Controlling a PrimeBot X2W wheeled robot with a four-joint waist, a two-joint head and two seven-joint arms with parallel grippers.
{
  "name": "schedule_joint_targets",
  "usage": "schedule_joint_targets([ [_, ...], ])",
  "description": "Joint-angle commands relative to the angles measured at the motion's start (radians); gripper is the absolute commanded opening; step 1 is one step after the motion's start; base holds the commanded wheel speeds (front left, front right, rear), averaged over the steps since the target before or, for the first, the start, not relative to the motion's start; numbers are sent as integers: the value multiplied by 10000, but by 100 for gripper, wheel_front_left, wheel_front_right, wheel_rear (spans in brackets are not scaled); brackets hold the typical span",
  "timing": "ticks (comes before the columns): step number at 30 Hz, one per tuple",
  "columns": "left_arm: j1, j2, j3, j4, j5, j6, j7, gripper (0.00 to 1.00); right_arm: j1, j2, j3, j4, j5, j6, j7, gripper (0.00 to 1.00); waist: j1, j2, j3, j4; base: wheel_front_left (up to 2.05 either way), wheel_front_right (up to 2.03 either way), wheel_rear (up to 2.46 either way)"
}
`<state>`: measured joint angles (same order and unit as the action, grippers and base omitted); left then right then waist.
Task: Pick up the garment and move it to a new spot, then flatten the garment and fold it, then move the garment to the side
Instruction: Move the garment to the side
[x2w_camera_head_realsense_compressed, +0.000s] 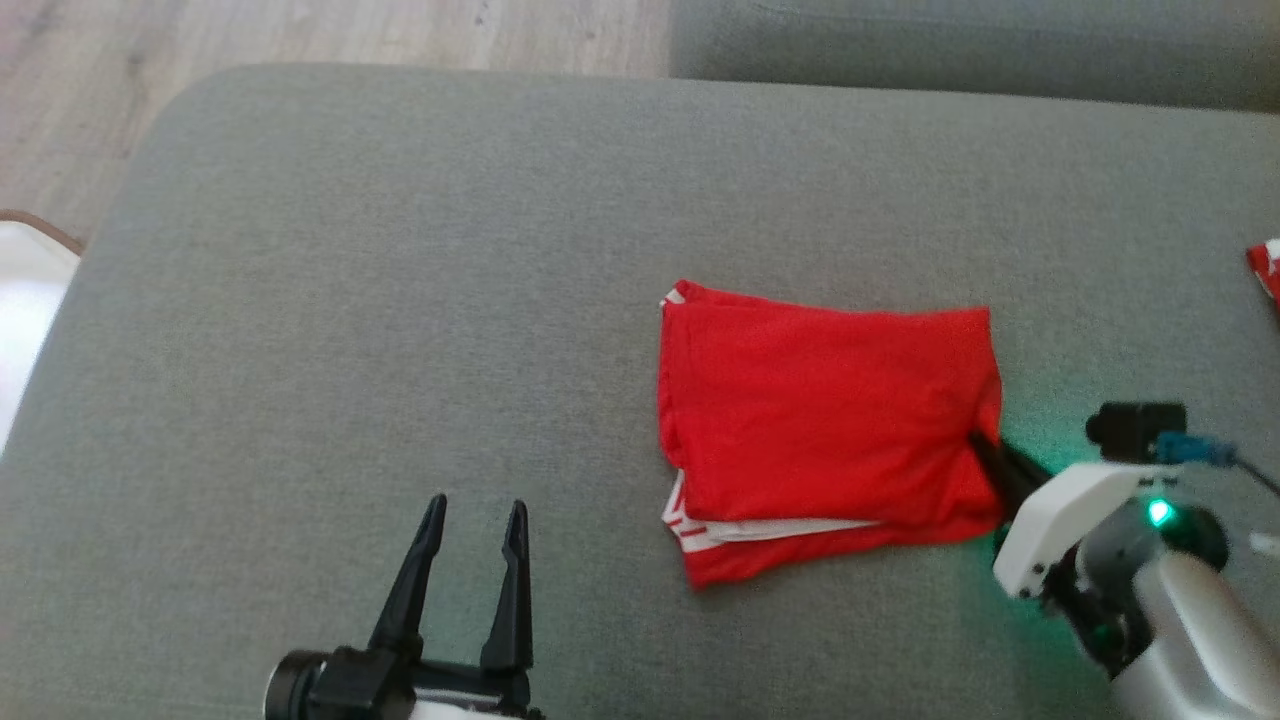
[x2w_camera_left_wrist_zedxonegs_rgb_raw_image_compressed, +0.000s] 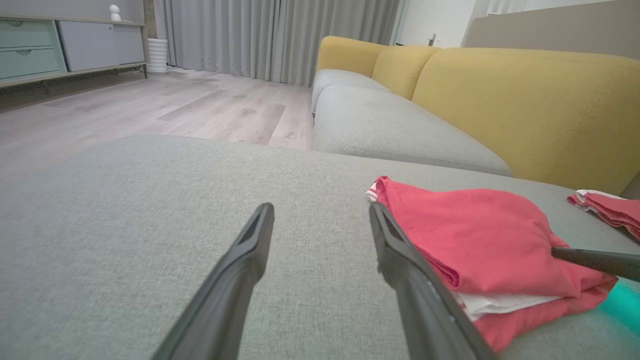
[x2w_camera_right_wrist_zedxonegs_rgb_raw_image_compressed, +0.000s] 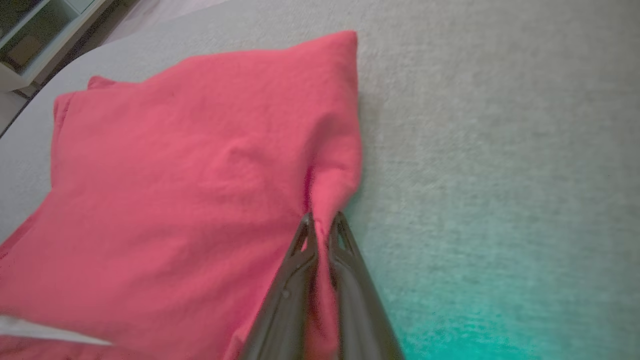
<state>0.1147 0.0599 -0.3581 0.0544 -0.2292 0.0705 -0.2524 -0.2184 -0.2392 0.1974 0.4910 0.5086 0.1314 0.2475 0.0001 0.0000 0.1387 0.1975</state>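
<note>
A red garment (x2w_camera_head_realsense_compressed: 825, 425) with white trim lies folded into a thick rectangle on the grey cushion (x2w_camera_head_realsense_compressed: 400, 300). My right gripper (x2w_camera_head_realsense_compressed: 985, 450) is shut on the garment's right edge; in the right wrist view its fingertips (x2w_camera_right_wrist_zedxonegs_rgb_raw_image_compressed: 322, 225) pinch a ridge of the red cloth (x2w_camera_right_wrist_zedxonegs_rgb_raw_image_compressed: 190, 190). My left gripper (x2w_camera_head_realsense_compressed: 475, 515) hovers open over bare cushion to the garment's left, nothing between its fingers. In the left wrist view the garment (x2w_camera_left_wrist_zedxonegs_rgb_raw_image_compressed: 480, 240) lies just right of my open left gripper (x2w_camera_left_wrist_zedxonegs_rgb_raw_image_compressed: 322, 212), and a dark right finger (x2w_camera_left_wrist_zedxonegs_rgb_raw_image_compressed: 595, 261) presses in from the right.
A second red-and-white cloth (x2w_camera_head_realsense_compressed: 1265, 265) lies at the cushion's far right edge. Wood floor (x2w_camera_head_realsense_compressed: 300, 35) runs beyond the cushion's far side. A yellow-backed sofa (x2w_camera_left_wrist_zedxonegs_rgb_raw_image_compressed: 525, 95) stands behind, with a cabinet (x2w_camera_left_wrist_zedxonegs_rgb_raw_image_compressed: 60, 47) and curtains further off.
</note>
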Motion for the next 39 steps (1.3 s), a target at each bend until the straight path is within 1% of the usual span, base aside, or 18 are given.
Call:
schedule_joint_targets([
  [1, -443, -96, 237, -407, -16, 29, -93, 100, -478, -365, 80, -286, -119, -7, -175, 0, -1, 0, 186, -169, 0, 0, 0],
  [5, -662, -96, 305, -611, 219, 192, -93, 100, -1124, -1121, -208, -703, -400, -7, -128, 0, -1, 0, 724, -617, 0, 0, 0],
  [10, -1251, -96, 201, -735, 325, 265, -93, 100, -1824, -2441, -960, -1640, -636, -7, 368, 0, -1, 0, 1530, -1120, 0, 0, 0],
  [14, -1829, -96, 73, -732, 295, 277, -93, 100, -2046, -3616, -1828, -2442, -753, -7, 948, 0, -1, 0, 2032, -1388, 0, 0, 0],
  [17, -2182, -96, -20, -671, 218, 292, -93, 100, -2081, -4355, -2539, -2984, -801, -7, 1441, 0, -1, 0, 2324, -1566, 0, 0, 0],
  [22, -2628, -97, -122, -567, 109, 358, -93, 100, -1751, -5094, -3995, -3883, -1110, -7, 2184, 0, -1, 0, 2632, -1750, 0, 0, 0],
  [23, -2692, -97, -128, -537, 96, 361, -93, 100, -1717, -5137, -4303, -4020, -1235, -7, 2247, 22, -1, 0, 2660, -1768, 0, 0, 0],
  [24, -2746, -97, -134, -503, 84, 358, -93, 100, -1671, -5139, -4558, -4131, -1413, -7, 2248, 100, -1, 0, 2673, -1776, 0, 0, 0],
  [25, -2791, -97, -138, -456, 73, 342, -93, 100, -1585, -5122, -4692, -4231, -1600, -7, 2223, 100, -1, 0, 2656, -1769, 0, 0, 0],
  [27, -2849, -97, -115, -339, 69, 301, -93, 100, -1414, -4848, -4896, -4391, -1979, -7, 2069, 100, -1, 0, 2533, -1727, 0, 0, 0],
  [28, -2849, -97, -115, -339, 69, 301, -93, 100, -1414, -4848, -4896, -4391, -1979, -7, 2069, 100, -1, 0, 2533, -1727, 0, 0, 0],
  [29, -2853, -97, -90, -298, 69, 298, -93, 100, -1308, -4636, -4903, -4466, -2147, -7, 1955, 100, -1, 0, 2441, -1698, 0, 0, 0],
  [31, -2802, -97, -35, -220, 62, 305, -93, 100, -1091, -4064, -4785, -4588, -2400, -7, 1698, 100, -1, 0, 2204, -1620, 0, 0, 0],
  [34, -2629, -97, 44, -121, 65, 304, -93, 100, -632, -2995, -4327, -4655, -2544, -7, 1355, 100, -1, 0, 1742, -1441, 0, 0, 0],
  [39, -2117, -97, 190, 64, 55, 333, -93, 100, 272, -1412, -3253, -4138, -2449, -7, 394, 100, -1, 0, 840, -1042, 0, 0, 0],
])
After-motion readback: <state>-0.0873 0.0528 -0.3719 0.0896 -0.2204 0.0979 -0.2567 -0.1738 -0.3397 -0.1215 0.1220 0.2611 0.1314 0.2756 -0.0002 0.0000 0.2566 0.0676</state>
